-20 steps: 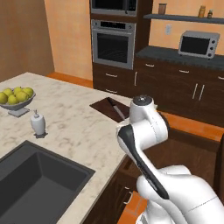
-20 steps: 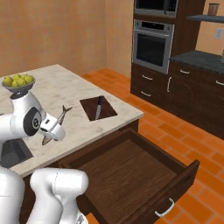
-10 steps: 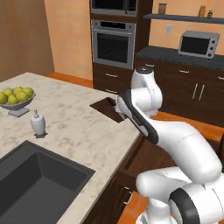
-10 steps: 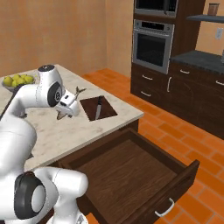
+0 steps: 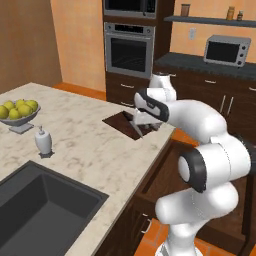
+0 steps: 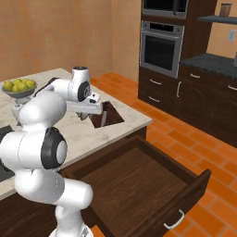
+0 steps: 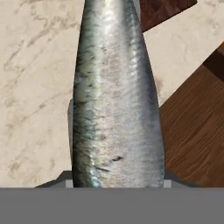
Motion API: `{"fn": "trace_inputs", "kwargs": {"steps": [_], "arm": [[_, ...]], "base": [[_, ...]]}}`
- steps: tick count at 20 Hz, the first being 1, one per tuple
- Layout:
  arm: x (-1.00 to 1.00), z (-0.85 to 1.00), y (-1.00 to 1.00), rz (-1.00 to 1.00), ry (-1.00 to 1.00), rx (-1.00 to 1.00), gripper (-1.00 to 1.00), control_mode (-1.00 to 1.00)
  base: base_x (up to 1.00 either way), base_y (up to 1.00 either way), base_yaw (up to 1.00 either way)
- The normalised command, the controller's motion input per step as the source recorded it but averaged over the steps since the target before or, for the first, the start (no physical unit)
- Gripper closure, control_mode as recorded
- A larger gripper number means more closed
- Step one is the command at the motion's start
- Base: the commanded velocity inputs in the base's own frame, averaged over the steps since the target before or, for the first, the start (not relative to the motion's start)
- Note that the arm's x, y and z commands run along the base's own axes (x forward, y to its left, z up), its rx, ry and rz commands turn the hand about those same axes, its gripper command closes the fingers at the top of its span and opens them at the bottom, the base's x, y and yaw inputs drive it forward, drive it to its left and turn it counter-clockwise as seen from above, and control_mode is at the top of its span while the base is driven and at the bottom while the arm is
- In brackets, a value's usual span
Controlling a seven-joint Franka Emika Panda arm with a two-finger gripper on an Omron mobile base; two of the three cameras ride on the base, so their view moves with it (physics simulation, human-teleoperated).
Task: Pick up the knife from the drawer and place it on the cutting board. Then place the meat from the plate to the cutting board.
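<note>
Much of the cutting board (image 7: 164, 11) hides, seemingly, behind meat (image 7: 116, 96).

Even, soft rendered light — bright, no glare. The soap bottle (image 5: 43, 141) casts a faint shadow on the table (image 5: 90, 150). Base views crisp; the hand view's close surface looks slightly soft.

Kitchen: wall oven (image 5: 129, 52), sink (image 5: 35, 210), marble counter (image 5: 95, 150).
</note>
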Motion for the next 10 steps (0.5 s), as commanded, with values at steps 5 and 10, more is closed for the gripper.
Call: {"fn": "trace_inputs", "kwargs": {"steps": [5, 10], "arm": [[1.00, -0.49, 0.05, 0.42, 0.02, 0.00, 1.00, -1.00], [0.52, -0.59, 0.24, 0.19, 0.00, -0.01, 1.00, -1.00]], "base": [[0.00, 0.00, 0.00], [0.00, 0.00, 0.00]]}}
